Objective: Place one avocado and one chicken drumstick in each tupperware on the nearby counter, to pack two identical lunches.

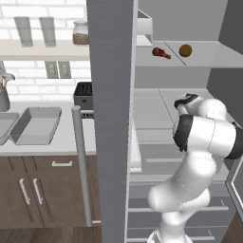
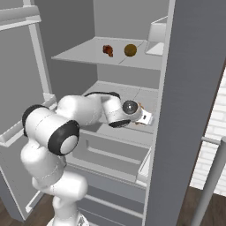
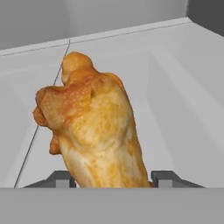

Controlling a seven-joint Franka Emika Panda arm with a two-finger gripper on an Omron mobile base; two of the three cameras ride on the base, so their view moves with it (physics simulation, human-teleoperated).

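Golden-orange drumstick (image 3: 94, 135) is clamped between the jaws inside the fridge. Both tupperwares (image 1: 35, 126) sit unfilled on the tabletop (image 1: 57, 147); everything is left to pack.

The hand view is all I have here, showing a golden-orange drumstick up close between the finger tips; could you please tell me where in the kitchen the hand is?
Observer: The gripper is inside the open fridge, over the middle shelf.
Operator: Thank you; is any other food in there?
Observer: Yes, on the upper shelf lie a dark reddish-brown drumstick and an olive-brown avocado.
Operator: And where do the tupperwares stand?
Observer: Two grey tupperwares sit side by side on the counter left of the fridge, nothing in the nearer one.
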